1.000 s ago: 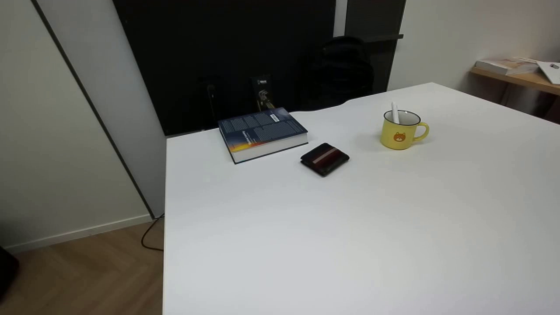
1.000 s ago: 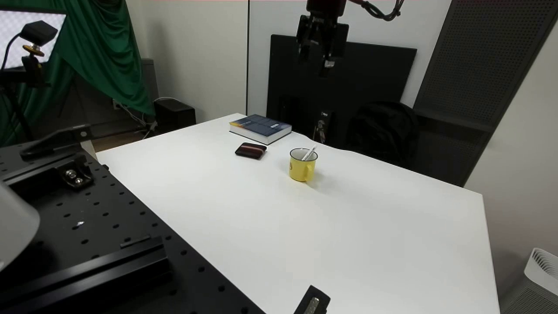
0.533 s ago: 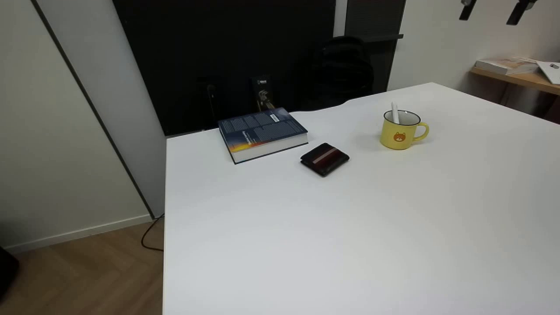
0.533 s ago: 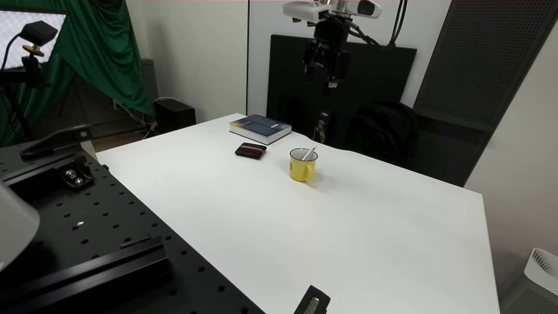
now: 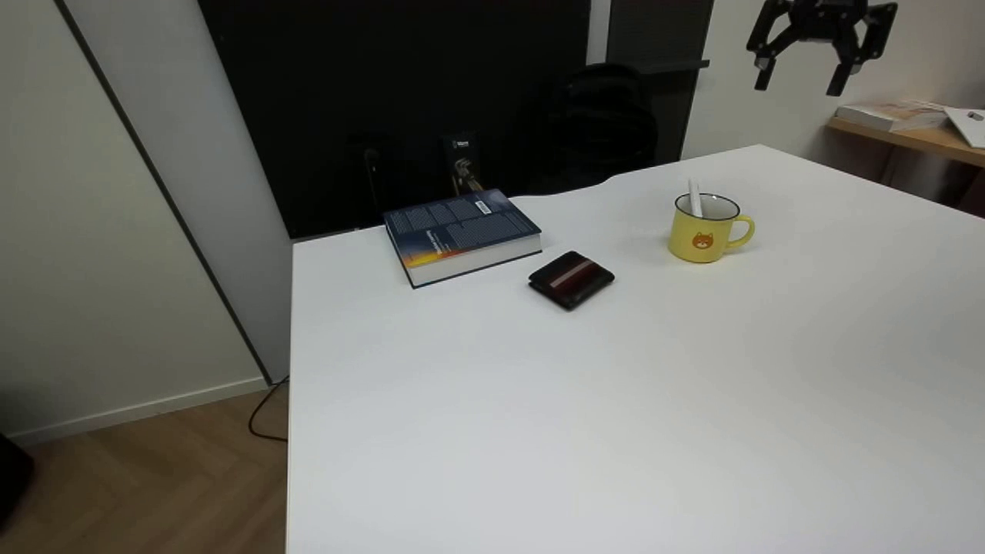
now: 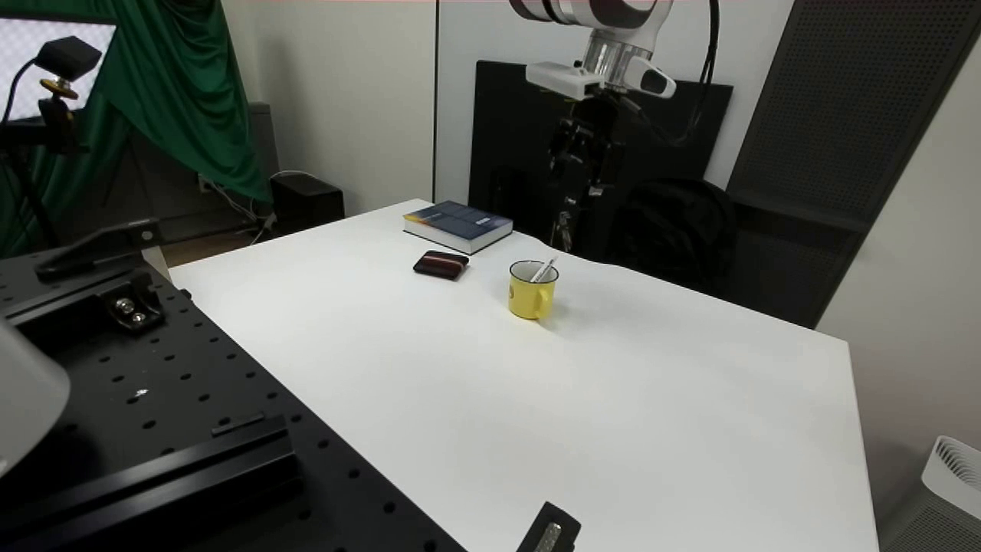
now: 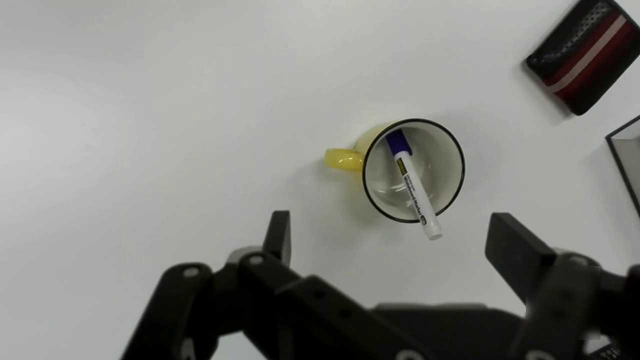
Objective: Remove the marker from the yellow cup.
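The yellow cup (image 5: 683, 237) stands upright on the white table, and it also shows in an exterior view (image 6: 524, 299) and the wrist view (image 7: 448, 162). The marker (image 7: 415, 187) leans inside it, dark purple-blue cap down, white body end sticking out over the rim. The marker's white end shows in both exterior views (image 5: 695, 198) (image 6: 545, 269). My gripper (image 5: 799, 86) is open and empty, high above the table near the cup. In the wrist view the gripper's fingers (image 7: 392, 222) are wide apart, with the marker's end between and beyond them.
A dark wallet with a red and pale stripe (image 5: 571, 280) lies near the cup. A thick blue book (image 5: 462, 231) lies at the table's edge beyond the wallet. A black perforated mounting board (image 6: 184, 414) borders the table in an exterior view.
My gripper has come into an exterior view from the top right and moved down and left. In both exterior views it is lower. The cup and marker have not moved.
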